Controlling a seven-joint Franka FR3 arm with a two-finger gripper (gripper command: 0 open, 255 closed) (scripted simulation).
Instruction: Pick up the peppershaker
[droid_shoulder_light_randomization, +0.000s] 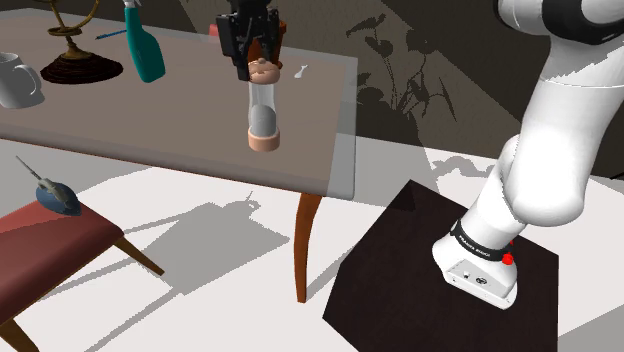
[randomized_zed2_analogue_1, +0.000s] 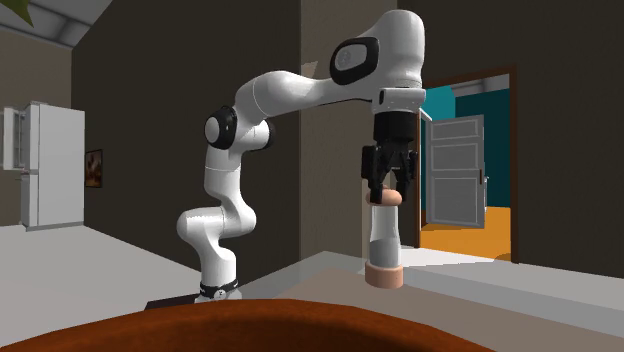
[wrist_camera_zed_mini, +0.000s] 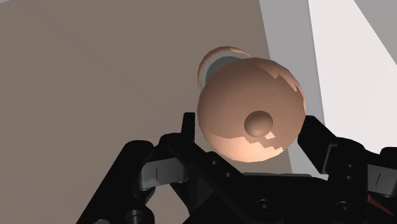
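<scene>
Gripping peppershaker by its top cap | gripper clamped on the cap from above | long axis upright, body hanging straight below gripper | over worktop near its front edge; base clearance unclear

Peppershaker: clear body, tan caps, upright. My gripper clamps its top cap, near the table end by my stand.

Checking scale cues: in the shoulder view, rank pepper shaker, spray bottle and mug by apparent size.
1. Tied: pepper shaker and spray bottle, bottle cropped at top.
2. Smallest: mug, also cropped.
</scene>
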